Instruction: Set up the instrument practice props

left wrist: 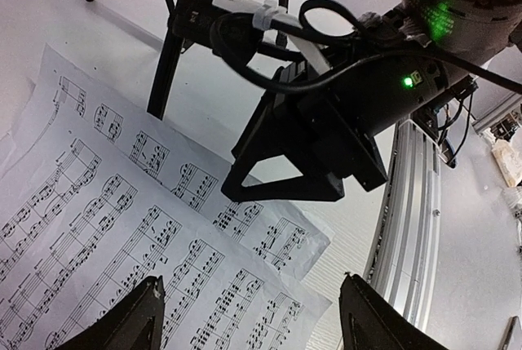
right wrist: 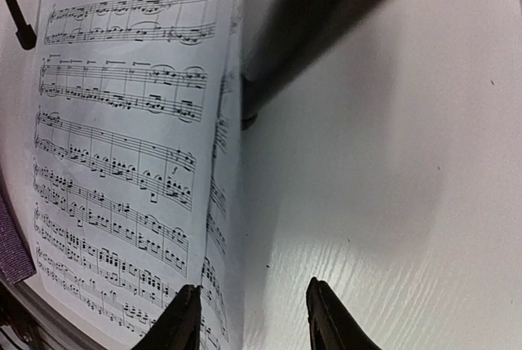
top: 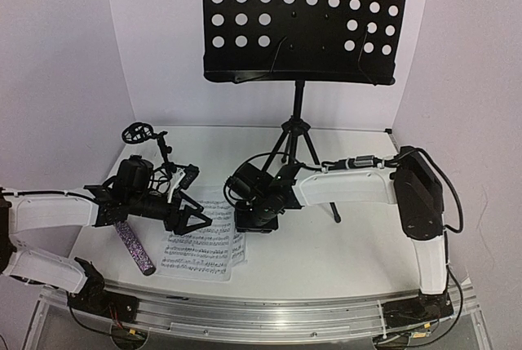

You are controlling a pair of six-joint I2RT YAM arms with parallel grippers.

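**A:** Where are the sheet-music pages?

**B:** Flat on the table, in front of the music stand, whose tray is bare. The microphone lies just beside their left edge, off the mic stand.

**A:** And the arms?

**B:** The right gripper sits low, jaws apart with the pages' right edge between them, pinching nothing. That free edge looks easiest to lift. The left gripper hovers spread and empty above the staves, perhaps to steady the 2 overlapping sheets.
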